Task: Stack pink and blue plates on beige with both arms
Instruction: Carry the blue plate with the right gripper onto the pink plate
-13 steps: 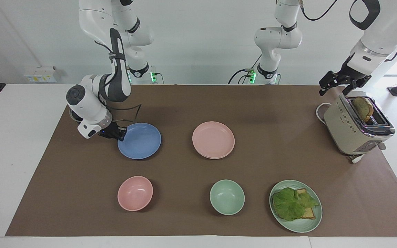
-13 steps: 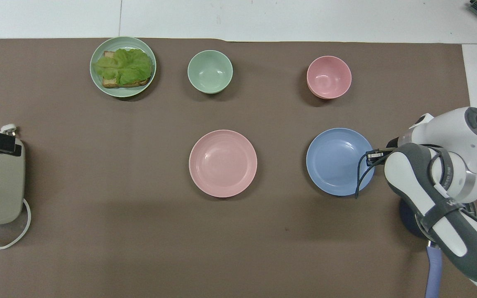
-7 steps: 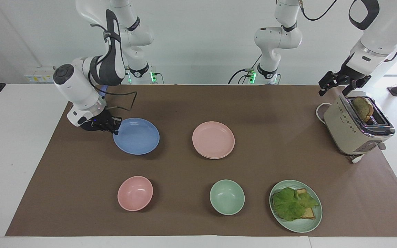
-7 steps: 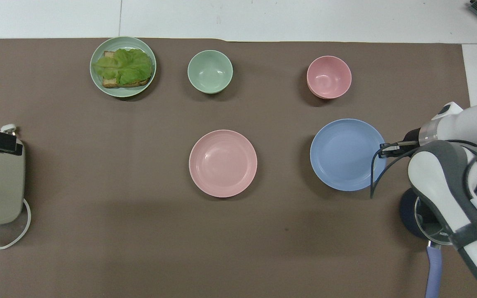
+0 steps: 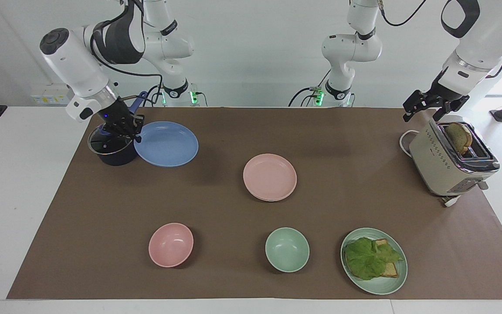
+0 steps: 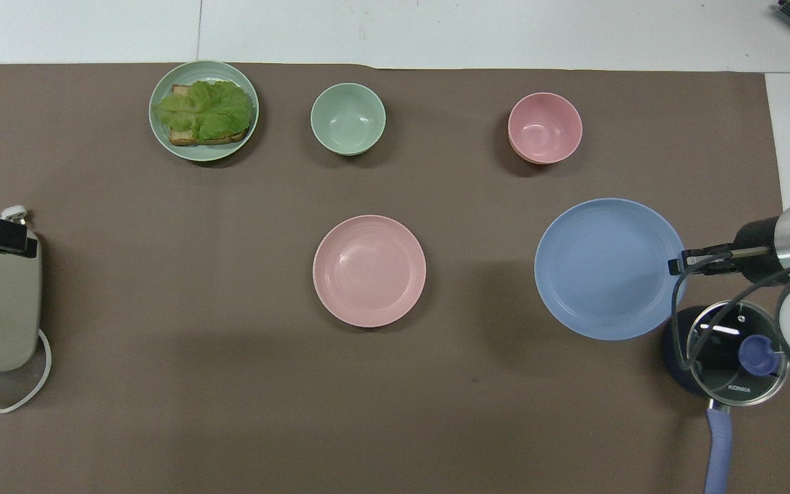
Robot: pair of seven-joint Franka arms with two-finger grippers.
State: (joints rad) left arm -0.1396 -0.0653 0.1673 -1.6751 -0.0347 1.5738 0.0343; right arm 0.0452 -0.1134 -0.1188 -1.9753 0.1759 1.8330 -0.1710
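Right tool (image 5: 135, 131) is clamped tight on the rim of the blue plate (image 5: 166, 144), at the rim's part toward the right arm's end of the surface (image 5: 37, 174). Plate is lifted clear of the brown mat (image 5: 342, 144), roughly level, hanging over the mat beside a dark saucepan (image 5: 113, 152). The saucepan carries a glass lid with a blue knob (image 6: 755, 350) and stands near the mat's corner at the right arm's end, by the robots' edge.

Pink plate (image 5: 270, 176) lies flat about mid-mat. A thin second rim shows under its edge; cannot tell from these views what that lower plate is. No beige plate can be made out otherwise.

Left tool (image 5: 423, 107) has its fingers spread wide and holds nothing. It hangs over the toaster (image 5: 451, 163) at the left arm's end of the surface; left arm waits. A bread slice (image 5: 459, 136) stands in the toaster slot.

Along the mat edge farthest from the robots: pink bowl (image 5: 171, 244), green bowl (image 5: 287, 249), green plate (image 5: 379, 283) with lettuce on toast (image 5: 371, 257).
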